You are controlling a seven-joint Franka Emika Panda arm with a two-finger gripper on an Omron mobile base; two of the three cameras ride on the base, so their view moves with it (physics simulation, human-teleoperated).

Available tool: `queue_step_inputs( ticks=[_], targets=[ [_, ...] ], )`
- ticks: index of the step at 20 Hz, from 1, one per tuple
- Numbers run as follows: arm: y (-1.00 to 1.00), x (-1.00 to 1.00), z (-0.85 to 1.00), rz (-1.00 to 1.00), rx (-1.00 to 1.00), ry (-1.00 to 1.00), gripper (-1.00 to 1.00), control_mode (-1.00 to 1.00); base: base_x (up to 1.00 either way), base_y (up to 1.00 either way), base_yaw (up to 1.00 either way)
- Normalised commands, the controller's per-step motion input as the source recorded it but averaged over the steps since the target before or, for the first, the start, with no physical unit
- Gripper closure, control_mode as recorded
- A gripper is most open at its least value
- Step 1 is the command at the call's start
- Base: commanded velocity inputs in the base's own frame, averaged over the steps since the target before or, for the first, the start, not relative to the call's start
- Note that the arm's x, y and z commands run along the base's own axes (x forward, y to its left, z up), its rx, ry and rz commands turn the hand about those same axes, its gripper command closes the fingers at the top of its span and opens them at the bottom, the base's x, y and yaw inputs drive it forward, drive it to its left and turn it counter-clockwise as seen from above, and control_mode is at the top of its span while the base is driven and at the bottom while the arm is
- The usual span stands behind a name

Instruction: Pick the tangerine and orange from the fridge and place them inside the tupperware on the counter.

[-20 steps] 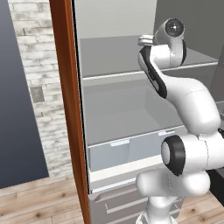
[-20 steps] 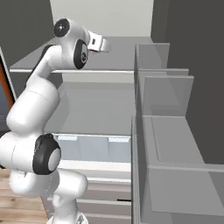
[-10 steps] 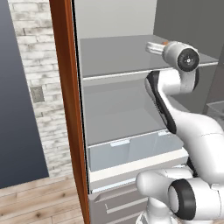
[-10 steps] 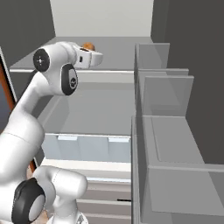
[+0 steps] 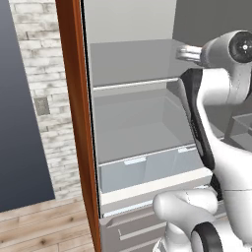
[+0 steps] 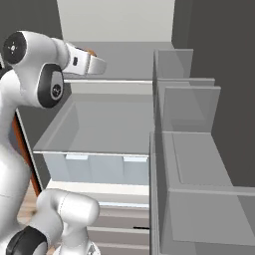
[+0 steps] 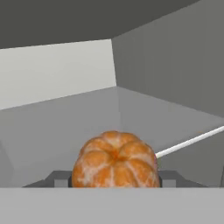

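Your gripper (image 7: 114, 177) is clenched on the tangerine (image 7: 114, 160). In the hand view the peeled, segmented orange fruit sits between the 2 dark finger tips, which flank it on either side at its lower edge, and it hides most of the space between them. The fruit's underside runs below the visible part of that view, so you cannot tell from it whether the tangerine rests on anything.

In the right base view your hand (image 6: 85, 61) reaches out level over the upper shelf (image 6: 124, 60) of the fridge (image 6: 114, 20), and a small patch of orange (image 6: 90, 51) shows just at its far upper edge. In the left base view the same hand (image 5: 189, 52) appears as a short grey-white end pointing left from the wrist, at the height of that upper shelf (image 5: 133, 61); the fruit itself cannot be made out there.

The fridge stands open. Its brown door edge (image 5: 78, 123) runs down the left of the left base view, beside a white brick wall (image 5: 44, 98). Below the upper shelf lies a second flat grey shelf (image 5: 135, 140), then the translucent crisper drawer (image 5: 147, 170), then grey drawers (image 5: 128, 229) at the bottom. In the right base view the grey door bins (image 6: 191, 149) stand in 3 stepped tiers on the right.

A thin pale line (image 7: 190, 141) crosses the grey surface behind the tangerine in the hand view.
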Motion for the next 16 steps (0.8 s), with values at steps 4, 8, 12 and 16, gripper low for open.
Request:
queue_step_inputs(
  ticks=[4, 8, 12, 16],
  targets=[
    [0.22, -1.00, -0.05, 0.00, 0.00, 0.08, 1.00, -1.00, 0.00, 0.00, 0.00],
    [0.33, -1.00, -0.26, 0.00, 0.00, 0.00, 1.00, -1.00, 0.00, 0.00, 0.00],
    [0.31, -0.95, -0.22, 0.00, 0.00, 0.00, 1.00, -1.00, 0.00, 0.00, 0.00],
    [0.29, -0.97, -0.13, 0.00, 0.00, 0.01, 1.00, -1.00, 0.00, 0.00, 0.00]
  ],
)
